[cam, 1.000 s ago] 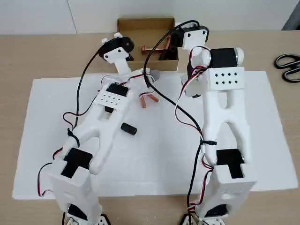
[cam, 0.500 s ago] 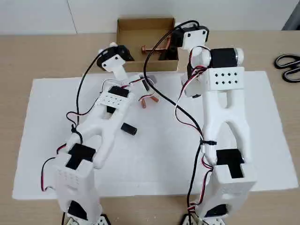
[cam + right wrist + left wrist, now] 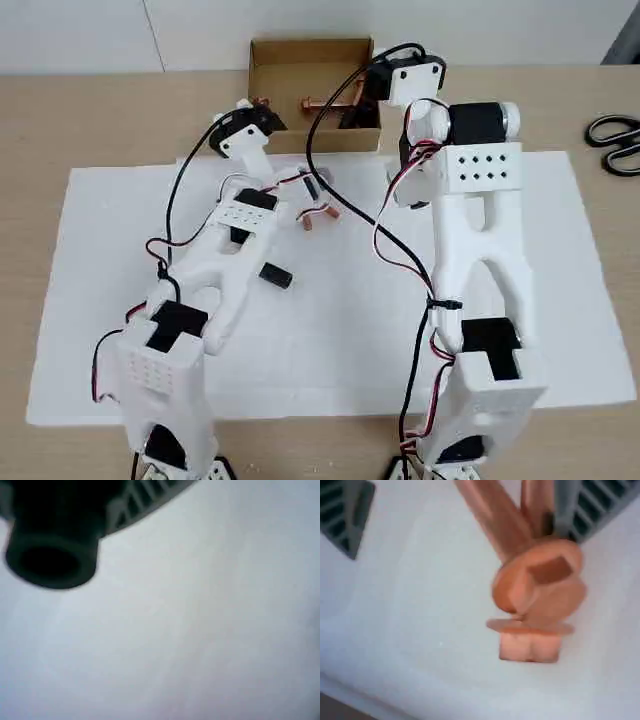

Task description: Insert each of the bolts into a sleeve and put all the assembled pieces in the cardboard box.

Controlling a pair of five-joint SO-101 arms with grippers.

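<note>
Two copper bolts (image 3: 535,585) lie crossed on the white sheet (image 3: 340,350) with their heads together. They are near the sheet's far edge, close to the cardboard box (image 3: 300,45).

Left gripper (image 3: 470,515): over the bolts, fingers (image 3: 345,510) spread wide with one on either side of the pair. One ribbed pad sits just beside a bolt shaft; cannot tell whether it touches.

Right gripper (image 3: 65,500): clamped on a black held sleeve (image 3: 50,555). The sleeve's open bore faces the wrist camera, with white sheet beneath it.

Loose sleeve (image 3: 275,276): black, on its side near the middle of the sheet, just beside the left arm. It is well apart from the bolts.

The box stands on the desk (image 3: 100,110) toward the far edge, beside the sheet's far edge. Inside it lies a boxed bolt (image 3: 310,103); cannot tell whether it carries a sleeve.

Scissors (image 3: 615,140) lie at the desk's right edge, off the sheet.
</note>
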